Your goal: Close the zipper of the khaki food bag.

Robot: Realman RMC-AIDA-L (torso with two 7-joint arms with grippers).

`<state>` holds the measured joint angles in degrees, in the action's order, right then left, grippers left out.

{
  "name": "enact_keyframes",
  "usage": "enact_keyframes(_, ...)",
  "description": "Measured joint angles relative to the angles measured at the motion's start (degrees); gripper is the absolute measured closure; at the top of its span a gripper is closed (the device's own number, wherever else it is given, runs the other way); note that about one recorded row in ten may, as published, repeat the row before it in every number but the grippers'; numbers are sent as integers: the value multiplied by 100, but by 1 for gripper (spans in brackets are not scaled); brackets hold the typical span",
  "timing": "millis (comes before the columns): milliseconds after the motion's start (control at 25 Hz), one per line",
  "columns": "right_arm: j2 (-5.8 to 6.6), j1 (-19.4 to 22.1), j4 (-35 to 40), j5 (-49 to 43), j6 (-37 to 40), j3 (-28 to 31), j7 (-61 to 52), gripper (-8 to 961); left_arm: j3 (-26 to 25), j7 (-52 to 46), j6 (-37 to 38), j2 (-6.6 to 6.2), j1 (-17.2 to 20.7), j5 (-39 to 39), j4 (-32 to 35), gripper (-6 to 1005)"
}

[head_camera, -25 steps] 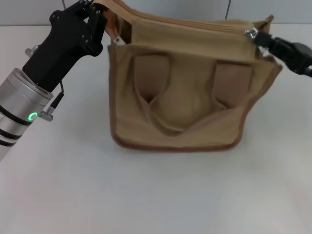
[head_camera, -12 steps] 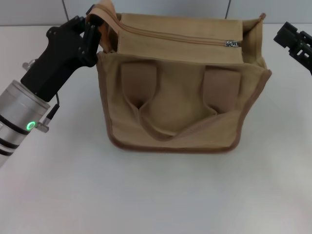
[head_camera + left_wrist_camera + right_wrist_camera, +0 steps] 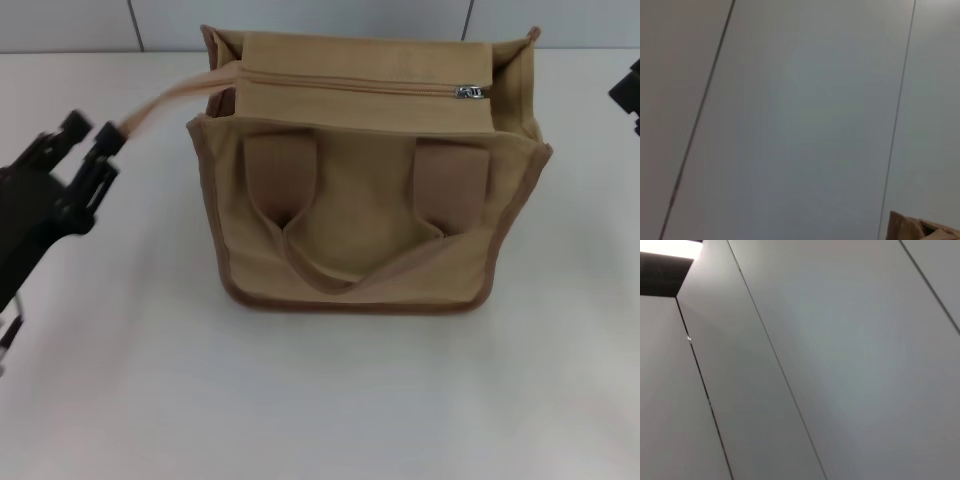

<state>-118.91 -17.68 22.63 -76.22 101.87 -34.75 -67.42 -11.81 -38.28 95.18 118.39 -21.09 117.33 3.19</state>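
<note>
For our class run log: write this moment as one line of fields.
bag: upright on table | zipper: closed, slider at right end | left gripper: opening, strap still at fingertips | right gripper: at edge

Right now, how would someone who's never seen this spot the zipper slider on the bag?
Find the khaki food bag standing on the white table. Along its top panel runs the zipper; follow it toward the robot's right end. The slider is the only small silver metal piece on the tan fabric.

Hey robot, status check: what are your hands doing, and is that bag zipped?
Left gripper opening, bag's strap still at its fingertips. Right gripper at edge, clear. Khaki food bag upright; zipper looks shut, slider at right end. Nothing obstructing.
</note>
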Motion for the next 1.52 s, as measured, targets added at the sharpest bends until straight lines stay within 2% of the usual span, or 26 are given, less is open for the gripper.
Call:
enact_keyframes(240, -18, -41, -410, 43, 212, 168, 636, 124, -11, -148, 733, -22, 589, 4, 412, 453)
enact_keyframes(400, -9, -80, -393, 8, 223, -10, 671, 125, 352, -605, 1291, -91, 732, 129, 785, 298)
enact_keyframes(520, 18, -108, -221, -171, 349, -435, 672, 125, 1142, -762, 1742, -180, 707, 196, 1087, 279)
enact_keyframes(640, 39, -169, 122, -750, 527, -838, 743, 125, 1878, -763, 1828, -245, 614, 200, 1263, 260)
enact_keyframes(920, 0, -381, 313, -2234, 601, -1200, 1196, 125, 3479, -730, 1764, -168, 451, 200, 1886, 227)
enact_keyframes(1120, -44, -559, 173, -3020, 253, -1226, 1301, 125, 3733, -721, 1730, -130, 363, 199, 1913, 227)
enact_keyframes(1360, -55, -655, -259, -3117, -118, -1227, 1651, 125, 4213, -769, 1545, -56, 241, 197, 1918, 227)
enact_keyframes(1520, -57, -669, -412, -3130, -155, -1227, 1909, 125, 4310, -770, 1417, -8, 208, 196, 1921, 227)
